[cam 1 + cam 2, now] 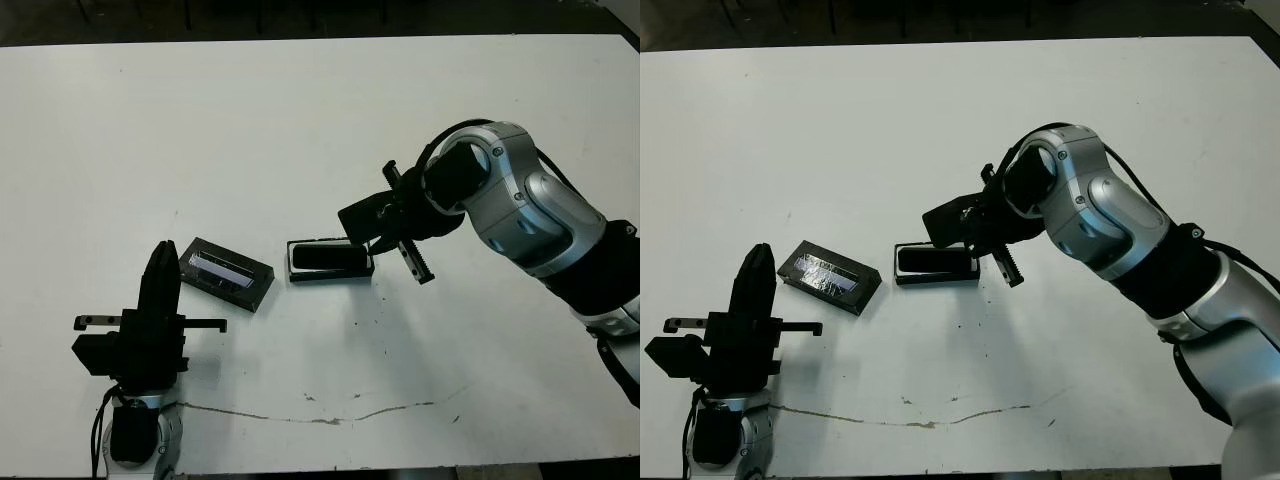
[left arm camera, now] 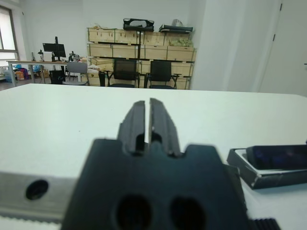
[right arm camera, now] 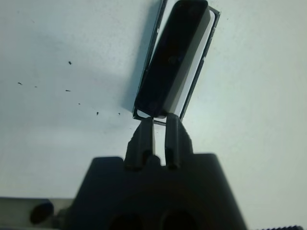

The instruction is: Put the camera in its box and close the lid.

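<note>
Black and idle, my left gripper stands nearest, fingers pressed together on nothing. Just beyond it the lid lies flat on the table, beside the box. Inside the box sits the camera; my right gripper hovers at its end, fingers narrowly parted, empty.

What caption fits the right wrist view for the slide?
Right gripper poised at the end of the camera, which sits in the box on the white table.
</note>
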Action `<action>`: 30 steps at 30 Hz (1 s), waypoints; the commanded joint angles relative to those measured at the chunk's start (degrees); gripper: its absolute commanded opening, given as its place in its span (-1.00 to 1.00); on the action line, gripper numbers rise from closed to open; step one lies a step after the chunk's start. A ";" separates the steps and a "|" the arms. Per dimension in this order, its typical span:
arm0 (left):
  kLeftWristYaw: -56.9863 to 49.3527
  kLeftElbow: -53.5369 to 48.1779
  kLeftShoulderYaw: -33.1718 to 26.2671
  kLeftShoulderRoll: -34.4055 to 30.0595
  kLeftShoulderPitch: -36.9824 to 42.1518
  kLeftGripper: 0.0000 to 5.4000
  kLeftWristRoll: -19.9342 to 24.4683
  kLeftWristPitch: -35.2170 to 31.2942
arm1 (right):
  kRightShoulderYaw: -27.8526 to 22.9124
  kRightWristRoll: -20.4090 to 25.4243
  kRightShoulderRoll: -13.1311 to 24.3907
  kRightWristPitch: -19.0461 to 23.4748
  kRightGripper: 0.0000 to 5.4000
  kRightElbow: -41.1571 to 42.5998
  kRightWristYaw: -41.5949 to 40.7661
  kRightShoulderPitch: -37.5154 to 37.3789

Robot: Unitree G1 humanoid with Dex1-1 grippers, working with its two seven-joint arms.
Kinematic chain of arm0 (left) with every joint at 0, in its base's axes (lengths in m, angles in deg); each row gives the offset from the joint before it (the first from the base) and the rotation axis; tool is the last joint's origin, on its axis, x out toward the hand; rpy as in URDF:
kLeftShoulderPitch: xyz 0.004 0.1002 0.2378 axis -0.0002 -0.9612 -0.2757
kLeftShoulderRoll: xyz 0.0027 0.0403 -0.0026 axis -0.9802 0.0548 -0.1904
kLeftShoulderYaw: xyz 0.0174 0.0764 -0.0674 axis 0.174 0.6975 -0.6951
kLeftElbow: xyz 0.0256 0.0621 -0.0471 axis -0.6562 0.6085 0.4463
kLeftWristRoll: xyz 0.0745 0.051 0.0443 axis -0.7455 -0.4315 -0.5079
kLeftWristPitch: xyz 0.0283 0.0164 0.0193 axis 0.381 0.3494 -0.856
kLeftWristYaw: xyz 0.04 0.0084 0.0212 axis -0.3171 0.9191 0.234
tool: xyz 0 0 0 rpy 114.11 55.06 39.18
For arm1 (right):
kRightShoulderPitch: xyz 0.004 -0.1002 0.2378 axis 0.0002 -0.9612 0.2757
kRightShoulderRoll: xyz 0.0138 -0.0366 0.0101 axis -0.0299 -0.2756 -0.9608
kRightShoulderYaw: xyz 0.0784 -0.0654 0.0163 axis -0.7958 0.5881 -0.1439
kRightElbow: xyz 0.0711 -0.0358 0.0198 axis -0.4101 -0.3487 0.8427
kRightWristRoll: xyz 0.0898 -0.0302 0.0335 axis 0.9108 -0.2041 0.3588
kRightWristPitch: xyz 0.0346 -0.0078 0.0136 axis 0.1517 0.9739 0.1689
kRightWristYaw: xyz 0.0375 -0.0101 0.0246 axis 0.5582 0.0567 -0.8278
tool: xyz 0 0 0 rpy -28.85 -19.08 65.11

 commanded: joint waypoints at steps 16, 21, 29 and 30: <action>0.27 0.74 -0.10 0.18 -3.50 -1.00 -0.05 -0.02 | -8.43 -3.29 3.70 -7.00 0.13 1.46 7.49 -2.51; 0.28 0.71 -0.39 -0.17 -3.35 -1.00 -0.30 -0.40 | -12.18 -3.15 4.34 -5.85 0.44 2.79 9.65 -2.60; 0.49 -0.75 -0.34 -0.15 -3.75 -1.00 0.63 -2.02 | -32.52 7.91 -0.40 0.00 0.90 9.88 27.55 -15.25; 0.69 -0.77 -0.40 -0.32 -3.74 -1.00 0.88 -2.11 | -35.05 9.63 -1.72 1.01 0.88 11.25 30.35 -17.64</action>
